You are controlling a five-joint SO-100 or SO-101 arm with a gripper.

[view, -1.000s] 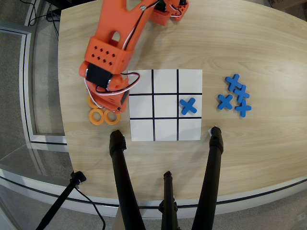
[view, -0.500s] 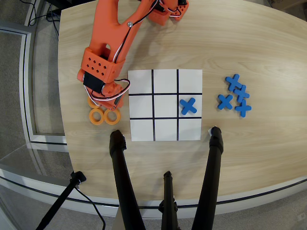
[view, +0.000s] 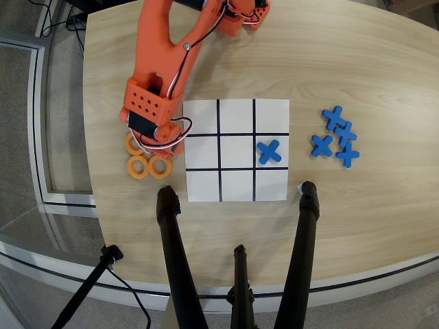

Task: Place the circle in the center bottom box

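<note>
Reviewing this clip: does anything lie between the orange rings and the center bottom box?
Nothing visible does. The center bottom box is empty, and so are the cells between it and the rings. The only piece on the grid, a blue cross, sits off that path. The arm hides its gripper above the rings.

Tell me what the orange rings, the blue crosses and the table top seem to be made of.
The orange rings and the blue crosses look like matte plastic: solid colour, no shine. The table top looks like light wood or laminate, with visible grain; which one is unclear.
</note>
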